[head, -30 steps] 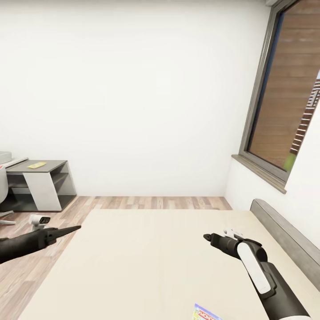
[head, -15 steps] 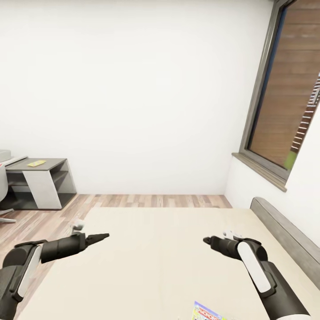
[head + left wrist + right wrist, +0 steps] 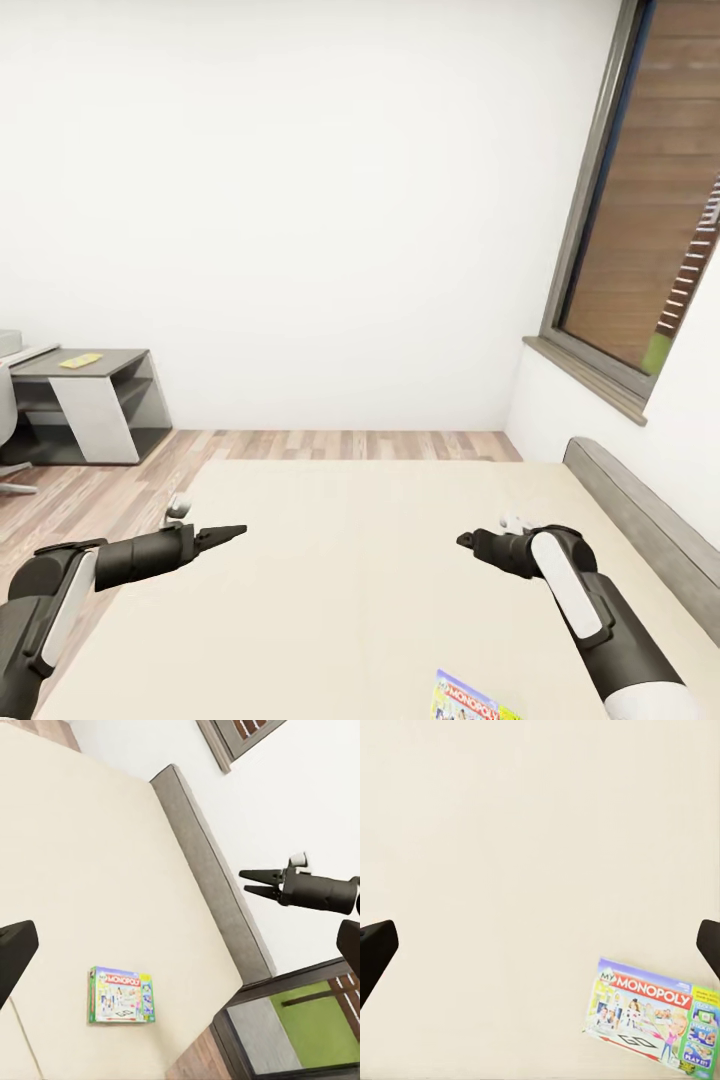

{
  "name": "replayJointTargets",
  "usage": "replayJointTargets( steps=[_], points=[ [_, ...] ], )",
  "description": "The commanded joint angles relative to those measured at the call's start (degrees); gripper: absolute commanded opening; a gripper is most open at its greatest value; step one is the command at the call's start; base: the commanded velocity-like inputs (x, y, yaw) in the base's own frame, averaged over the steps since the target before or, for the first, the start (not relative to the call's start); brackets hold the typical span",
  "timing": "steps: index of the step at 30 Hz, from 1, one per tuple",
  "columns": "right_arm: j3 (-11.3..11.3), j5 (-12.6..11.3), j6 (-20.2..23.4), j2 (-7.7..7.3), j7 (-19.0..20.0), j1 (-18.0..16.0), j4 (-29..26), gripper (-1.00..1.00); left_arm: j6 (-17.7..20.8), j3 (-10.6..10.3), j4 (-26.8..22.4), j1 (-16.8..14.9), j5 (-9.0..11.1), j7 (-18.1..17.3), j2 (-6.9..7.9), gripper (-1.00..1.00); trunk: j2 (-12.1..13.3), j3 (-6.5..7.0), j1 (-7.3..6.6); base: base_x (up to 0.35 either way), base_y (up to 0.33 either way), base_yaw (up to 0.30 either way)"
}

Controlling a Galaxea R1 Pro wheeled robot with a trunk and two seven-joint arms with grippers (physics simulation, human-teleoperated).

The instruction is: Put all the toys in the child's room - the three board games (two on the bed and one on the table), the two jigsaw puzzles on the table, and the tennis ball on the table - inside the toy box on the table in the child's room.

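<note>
1. The bed (image 3: 350,560) is the largest thing here, a wide flat cream surface under both arms, with its grey headboard (image 3: 640,520) along the robot's right side.
2. The desk (image 3: 95,400) stands well apart, against the far wall on the robot's left, with a small yellow item on top, too small to identify.
3. The left gripper (image 3: 225,531) hovers over the bed's left edge; its fingers sit wide at the edges of the left wrist view, so it is released and empty.
4. The right gripper (image 3: 259,883) hovers over the bed's middle, fingers parted and holding nothing.
5. The game (image 3: 652,1018), a Monopoly box, lies flat on the bed, nearer the robot than the right gripper, touching neither arm.
6. It is probably light, stiff cardboard with a slick printed lid. Lying flat on soft bedding, it likely needs pinching across an edge or short side rather than from above.
</note>
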Motion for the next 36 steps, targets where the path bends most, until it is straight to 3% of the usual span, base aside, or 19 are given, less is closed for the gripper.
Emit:
replayJointTargets(
  steps=[1, 22, 36],
  points=[
    [0.1, -0.6, 0.3, -0.05, -0.6, -0.2, 0.2, 1.00, 0.3, 0.0, 0.0, 0.0, 0.1, -0.1, 0.03, 1.00, -0.1, -0.19, 0.03, 0.000, 0.000, 0.000],
    [0.4, -0.5, 0.4, 0.04, -4.8, -0.6, 1.1, 1.00, 0.4, 0.0, 0.0, -0.6, -0.2, 0.1, -0.05, 1.00, -0.1, -2.17, 0.03, 0.000, 0.000, 0.000],
    [0.6, -0.2, -0.7, 0.37, -5.0, -2.3, 7.1, 1.00, 0.3, 0.0, 0.1, -0.7, -0.5, 0.5, -0.35, 1.00, -0.1, -3.50, 0.03, 0.000, 0.000, 0.000]
  ],
)
